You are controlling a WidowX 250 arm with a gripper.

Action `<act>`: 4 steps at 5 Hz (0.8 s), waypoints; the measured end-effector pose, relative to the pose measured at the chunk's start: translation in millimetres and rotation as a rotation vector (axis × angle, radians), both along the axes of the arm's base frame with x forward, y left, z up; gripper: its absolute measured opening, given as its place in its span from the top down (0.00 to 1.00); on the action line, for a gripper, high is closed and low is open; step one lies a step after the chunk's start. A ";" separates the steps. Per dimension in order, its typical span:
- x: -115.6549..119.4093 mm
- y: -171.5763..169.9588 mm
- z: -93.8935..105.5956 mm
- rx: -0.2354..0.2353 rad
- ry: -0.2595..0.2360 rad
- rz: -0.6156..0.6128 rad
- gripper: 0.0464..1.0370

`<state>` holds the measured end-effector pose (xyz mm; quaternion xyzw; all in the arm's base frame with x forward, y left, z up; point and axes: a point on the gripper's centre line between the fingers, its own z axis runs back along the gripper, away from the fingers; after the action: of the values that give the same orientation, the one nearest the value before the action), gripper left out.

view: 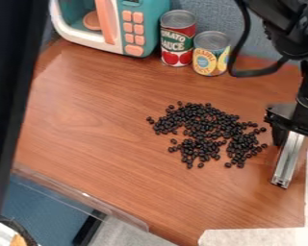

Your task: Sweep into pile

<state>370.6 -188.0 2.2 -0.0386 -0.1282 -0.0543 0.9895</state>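
Camera view: small black beans (205,122) lie loose near the middle of the wooden table (86,129), slightly right of centre, in a broken patch. The upper part is dense; the lower part splits into two lobes with bare wood between. Strays are noted at the upper left, the right side and the lower edge.

The gripper (296,145) is at the right of the view, beside the patch. How far it is open cannot be determined. A silvery bar (287,161) extends down from it at a tilt, its lower end apart from the beans. Whether the bar is gripped, and whether it meets the wood, cannot be confirmed.

Assessment: the step in hand appears to be taking hold of the bar, the probable sweeping tool. The pile is not yet compact. The bar should be set outside the right-hand strays, long edge low and level along the wood, then drawn slowly inward toward the dense part. A raised edge would likely let beans slip beneath; a fast stroke would likely roll them past the pile. Short strokes from below should close the gap between lobes. Downward pressure should stay light, as beans may jam under the bar.
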 end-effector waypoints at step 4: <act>-8.3 7.6 1.7 0.064 0.097 -0.023 0.67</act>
<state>362.3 -180.5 3.9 -0.0108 -0.0776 -0.0678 0.9946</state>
